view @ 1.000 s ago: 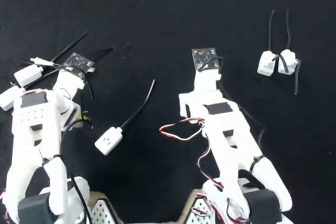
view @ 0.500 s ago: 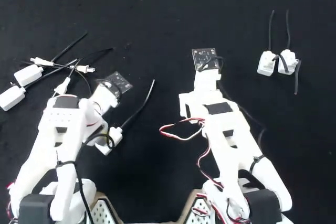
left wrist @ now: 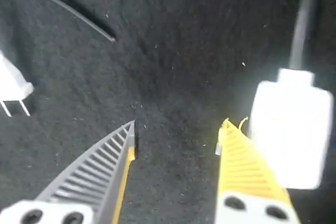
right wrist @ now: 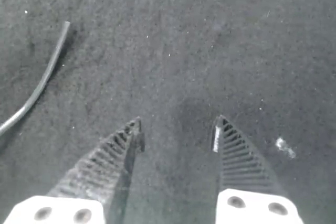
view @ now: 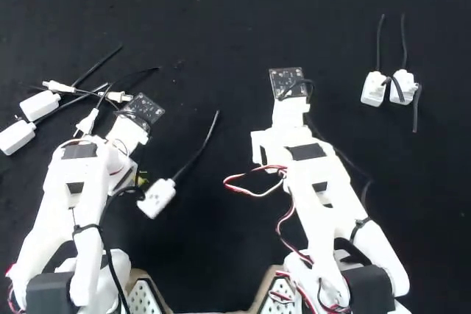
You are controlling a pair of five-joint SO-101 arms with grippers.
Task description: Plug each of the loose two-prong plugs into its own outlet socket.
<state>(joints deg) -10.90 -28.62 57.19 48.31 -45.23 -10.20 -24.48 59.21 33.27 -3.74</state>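
The small white two-prong plugs (view: 87, 120) lie loose at the left of the high view, none of them seated. The white rectangular outlet socket (view: 156, 196) on its black cord sits lower centre-left, unfilled. The white joined pair (view: 388, 86) at upper right looks already mated, I'd say. The left gripper (left wrist: 178, 125) gapes wide and empty just beside that socket. The right gripper (right wrist: 178, 120) is likewise spread and empty over the black cloth (right wrist: 173, 35).
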